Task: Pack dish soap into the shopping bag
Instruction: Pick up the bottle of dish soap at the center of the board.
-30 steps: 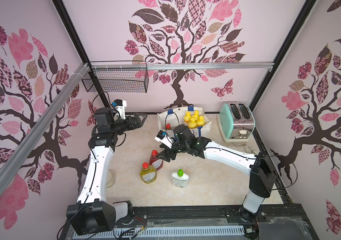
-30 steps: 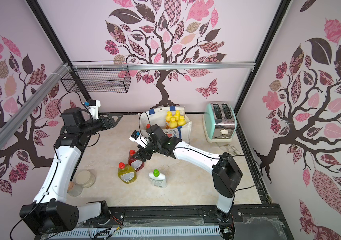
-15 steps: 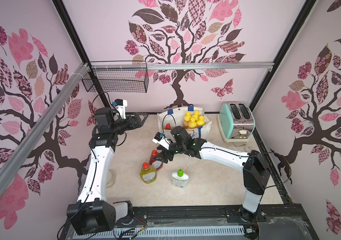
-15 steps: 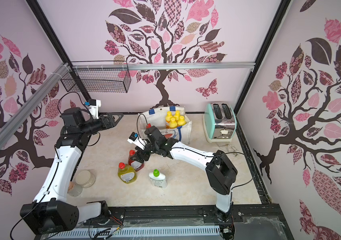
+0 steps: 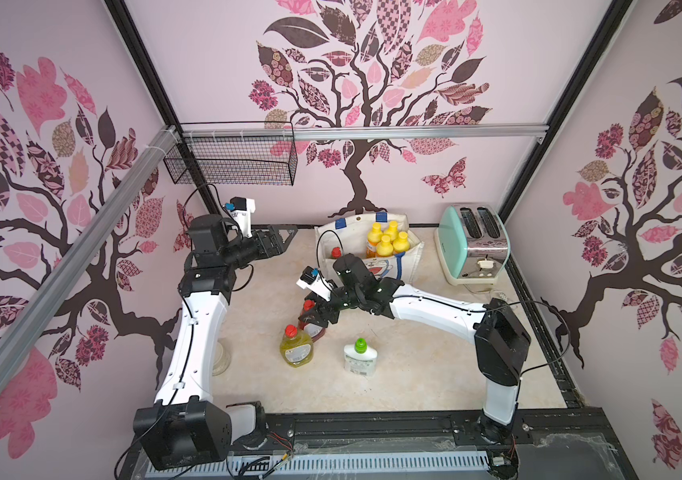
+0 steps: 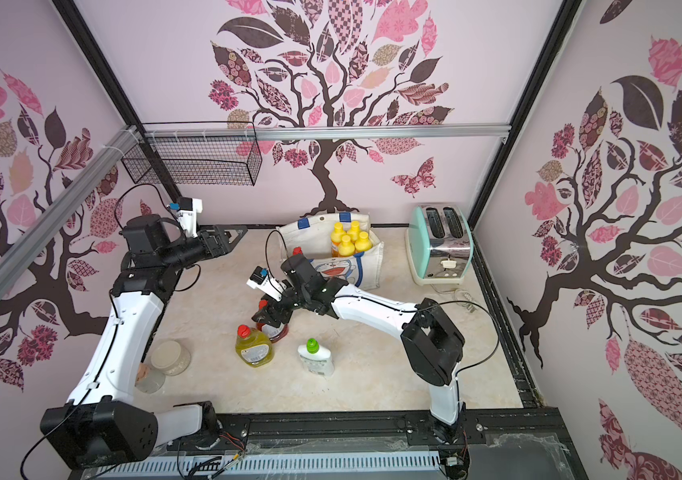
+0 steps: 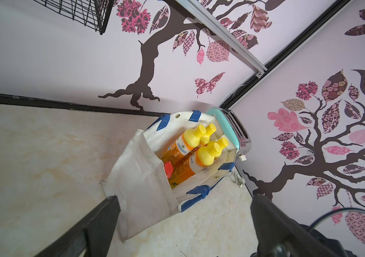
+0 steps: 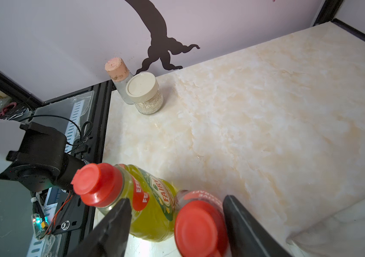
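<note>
The white shopping bag [image 5: 345, 235] [image 6: 366, 266] [image 7: 141, 178] stands open at the back of the table. It holds several orange dish soap bottles [image 5: 387, 241] [image 7: 190, 144] with yellow caps and one red-capped bottle [image 7: 168, 167]. On the table stand a red bottle [image 5: 314, 328] [image 8: 199, 227], a yellow-green one [image 5: 296, 349] [image 8: 152, 211] and a white one with a green cap [image 5: 359, 357]. My right gripper [image 5: 316, 316] [image 8: 176, 199] is open and straddles the red bottle's cap; a gap shows on one side. My left gripper [image 5: 281, 237] [image 7: 184, 198] hangs open and empty, left of the bag.
A mint toaster [image 5: 472, 245] stands right of the bag, its plug and cord lying in front of it. Two small jars [image 6: 171, 357] [image 8: 144, 93] sit by the left wall near the left arm. A wire basket [image 5: 231, 162] hangs on the back wall.
My right gripper has moved left and down over the red bottle, and its jaws have narrowed a little. The left arm has not moved.
</note>
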